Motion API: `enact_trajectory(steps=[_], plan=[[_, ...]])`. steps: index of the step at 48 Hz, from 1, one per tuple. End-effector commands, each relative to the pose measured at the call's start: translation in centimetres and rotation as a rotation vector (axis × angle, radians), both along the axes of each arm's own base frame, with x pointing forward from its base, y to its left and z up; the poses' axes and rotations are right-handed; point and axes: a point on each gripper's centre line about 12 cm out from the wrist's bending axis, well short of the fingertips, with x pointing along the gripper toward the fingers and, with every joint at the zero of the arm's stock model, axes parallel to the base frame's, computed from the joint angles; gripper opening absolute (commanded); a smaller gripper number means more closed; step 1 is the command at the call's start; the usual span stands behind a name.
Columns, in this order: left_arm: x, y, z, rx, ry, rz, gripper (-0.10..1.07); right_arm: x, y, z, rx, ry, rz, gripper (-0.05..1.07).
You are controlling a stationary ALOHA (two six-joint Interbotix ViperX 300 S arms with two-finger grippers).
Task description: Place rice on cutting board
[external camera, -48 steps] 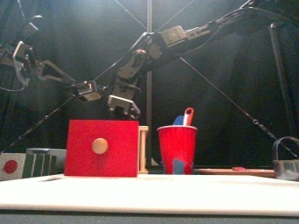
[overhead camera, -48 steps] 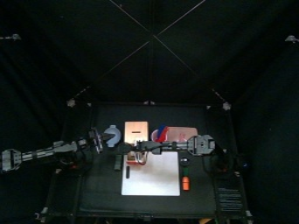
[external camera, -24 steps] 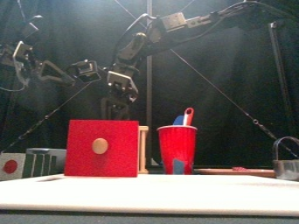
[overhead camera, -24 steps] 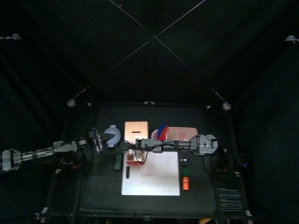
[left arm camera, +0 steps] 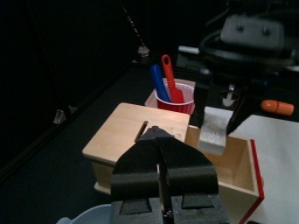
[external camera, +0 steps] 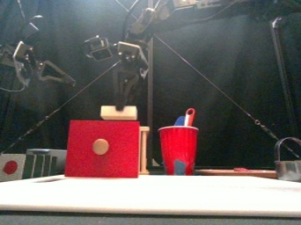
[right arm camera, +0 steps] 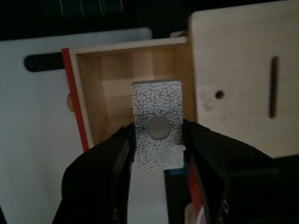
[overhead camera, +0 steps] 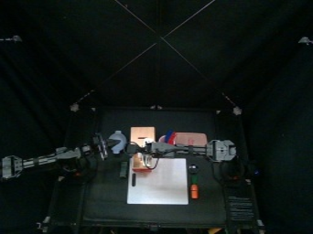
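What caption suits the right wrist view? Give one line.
Right gripper holds a pale speckled rectangular packet above the open wooden box.

Right gripper (external camera: 119, 98), packet (external camera: 118, 112) higher

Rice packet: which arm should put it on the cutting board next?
Right. The right gripper grips the rice packet above the wooden box; the left gripper holds nothing, off to the side.
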Motion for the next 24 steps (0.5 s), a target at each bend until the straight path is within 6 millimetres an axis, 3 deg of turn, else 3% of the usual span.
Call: enact_trajectory(steps=[1, 9, 24], plan=[[0.3, 0.1, 0.9, 0.011, -0.024, 0.001, 0.11, -1.3, 0.8, 4.8, 0.0, -0.093, -0.02, 0.7], [0.3, 0.2, 0.9, 0.01, -0.026, 0.001, 0.11, -3.4, 2.5, 6.1, 0.043, -0.108, -0.098, 0.7], [0.4, 0.2, 1.3, 0.018, -0.032, -0.001, 0.11, -8.3, 6.4, 4.2, 0.137, -0.053, -0.331, 0.7]])
